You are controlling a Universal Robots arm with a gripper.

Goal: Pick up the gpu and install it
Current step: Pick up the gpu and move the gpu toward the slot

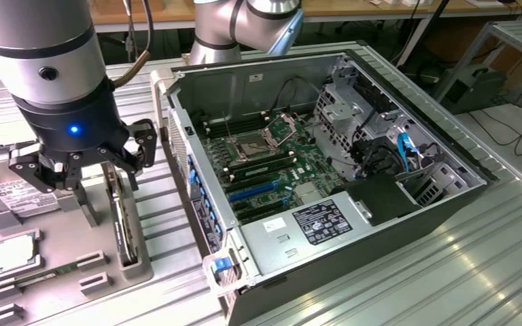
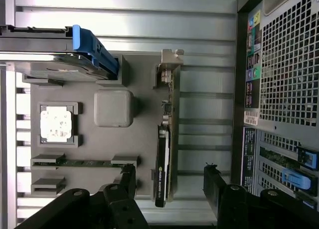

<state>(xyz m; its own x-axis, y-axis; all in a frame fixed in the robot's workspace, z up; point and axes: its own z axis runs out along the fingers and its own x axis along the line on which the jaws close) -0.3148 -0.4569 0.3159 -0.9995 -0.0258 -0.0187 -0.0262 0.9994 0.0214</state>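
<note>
The gpu (image 2: 163, 164) is a thin dark card standing on its edge in a slot of the grey parts tray (image 2: 144, 89), with its silvery end bracket (image 2: 169, 67) at one end. In the exterior view the gpu (image 1: 122, 227) runs along the tray's edge nearest the computer case. My gripper (image 2: 169, 181) hangs above the card, open, with one black finger (image 2: 127, 181) on each side of it and not touching it. From outside, the gripper (image 1: 89, 185) sits just over the tray under the big grey wrist.
The open computer case (image 1: 334, 170) lies on the exterior view's right, motherboard (image 1: 270, 163) exposed. On the tray are a hard drive (image 2: 60, 55) with a blue handle, a processor (image 2: 56, 123) and a green memory stick (image 2: 84, 163). The ribbed metal table (image 1: 442, 272) carries everything.
</note>
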